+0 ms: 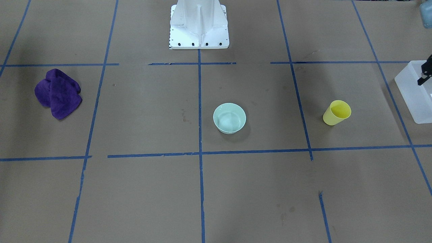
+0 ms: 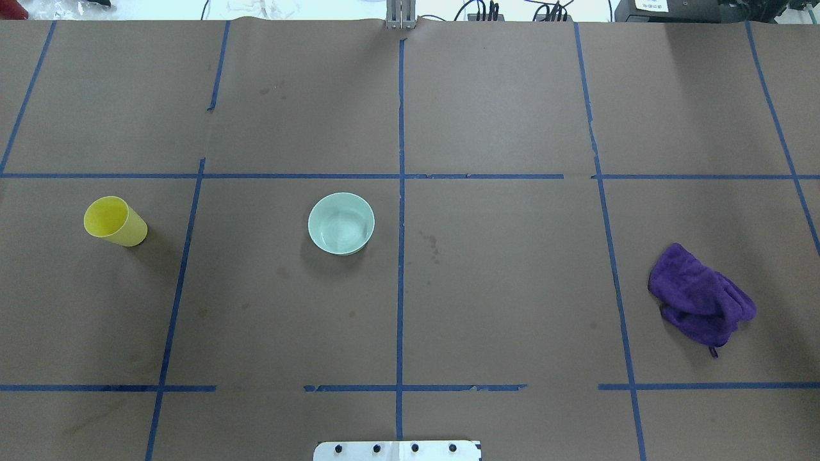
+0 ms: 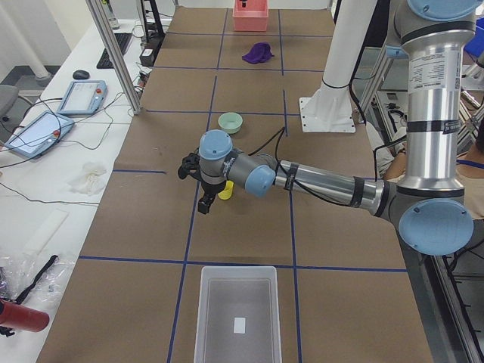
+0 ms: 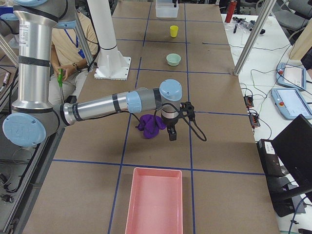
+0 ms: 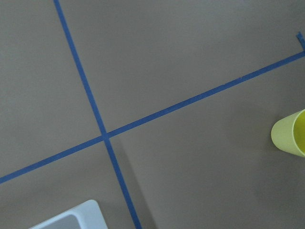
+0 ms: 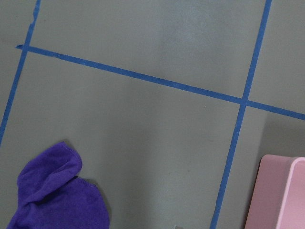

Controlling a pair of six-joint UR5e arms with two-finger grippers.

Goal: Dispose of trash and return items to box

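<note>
On taped brown paper (image 2: 512, 269) stands a yellow cup (image 2: 115, 222).

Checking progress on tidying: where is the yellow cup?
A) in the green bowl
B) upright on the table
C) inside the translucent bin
B: the yellow cup stands alone on the brown paper, apart from the green bowl and the translucent bin.

White pedestal base (image 1: 199, 33), blue tape grid (image 1: 199, 101), brown paper-covered table (image 1: 152, 195)
</note>
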